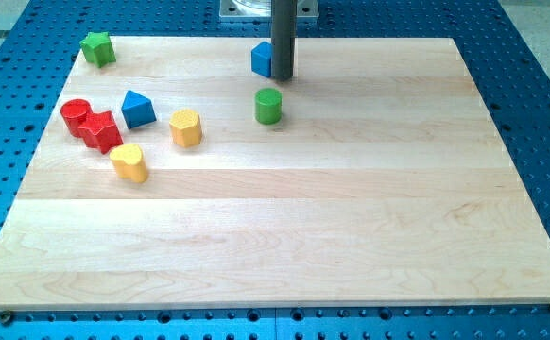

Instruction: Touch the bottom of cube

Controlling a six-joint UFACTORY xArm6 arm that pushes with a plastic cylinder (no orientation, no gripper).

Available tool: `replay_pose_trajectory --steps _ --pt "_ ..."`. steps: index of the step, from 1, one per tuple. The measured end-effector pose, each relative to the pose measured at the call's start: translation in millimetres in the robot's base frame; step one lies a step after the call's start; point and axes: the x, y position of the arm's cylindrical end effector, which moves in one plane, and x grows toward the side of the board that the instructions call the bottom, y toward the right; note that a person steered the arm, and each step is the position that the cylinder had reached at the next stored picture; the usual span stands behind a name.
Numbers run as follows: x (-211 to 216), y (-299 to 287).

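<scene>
Figure: single view of a pale wooden board (284, 236) on a blue perforated table (540, 113).

Rod and tip: dark straight rod (283, 33) descending from the top centre of the frame; my tip (283, 77) set down on the board near its upper edge. No claw fitted, so no open or closed state to report; nothing held.

Task block: blue cube (262, 59), upper centre of the frame, immediately left of the rod and partly hidden behind it. Tip at the cube's lower right corner, apparently touching; actual contact cannot be confirmed. One vertical edge turned toward the viewer, two side faces showing; no evident long axis.

Outward from the tip: green cylinder (268, 106) just below, upright, clear of the tip. Farther left, yellow hexagonal block (186, 127) and blue triangular block (138, 109), near each other but apart. Left again, red cylinder (76, 116) touching a red star-like block (100, 130); yellow heart-shaped block (129, 162) just below the latter. Green star-like block (97, 47) alone in the upper left corner of the board.

Writing: none legible on blocks, board or rod.
</scene>
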Motion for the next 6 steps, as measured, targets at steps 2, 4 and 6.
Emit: replay_pose_trajectory --steps 2,4,6 --pt "34.0 -35.4" --pt "5.1 -26.8" --pt "-9.5 -4.6"
